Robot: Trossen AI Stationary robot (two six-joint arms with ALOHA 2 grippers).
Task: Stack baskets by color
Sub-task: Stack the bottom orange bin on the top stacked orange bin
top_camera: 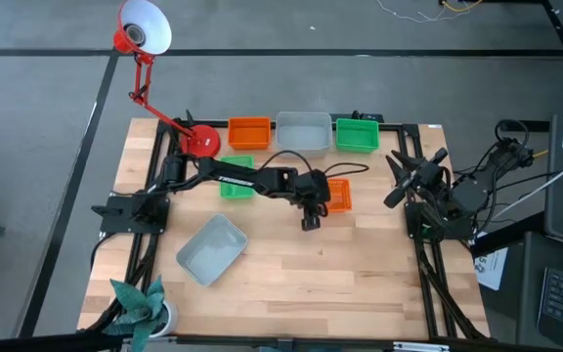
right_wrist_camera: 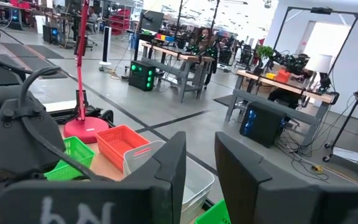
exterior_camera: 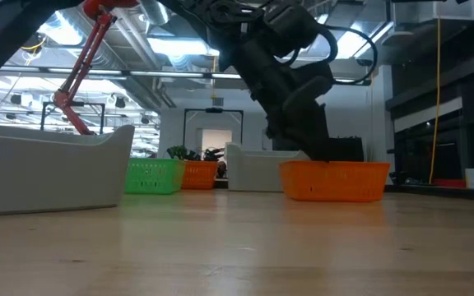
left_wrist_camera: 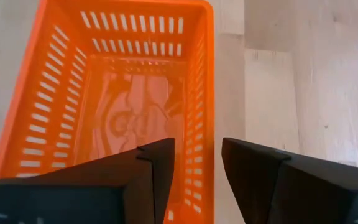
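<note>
An orange mesh basket (top_camera: 340,196) stands on its bottom at the table's middle. My left gripper (left_wrist_camera: 197,149) slants down at it, open. One finger (left_wrist_camera: 157,171) is above the inside of the basket and the other (left_wrist_camera: 253,174) above the outside, with the side wall (left_wrist_camera: 205,130) between them untouched. Along the far edge stand an orange basket (top_camera: 249,132), a pale grey basket (top_camera: 303,132) and a green basket (top_camera: 357,134). Another green basket (top_camera: 236,189) sits partly under the left arm. A second grey basket (top_camera: 211,249) stands toward the near left. My right gripper (right_wrist_camera: 201,180) waits raised at the right edge, open and holding nothing.
A red desk lamp stands with its round base (top_camera: 201,142) at the far left, and its arm rises over that corner. A green paper plant (top_camera: 140,303) sits at the near left corner. Bare wood (top_camera: 360,274) lies near the front, middle and right.
</note>
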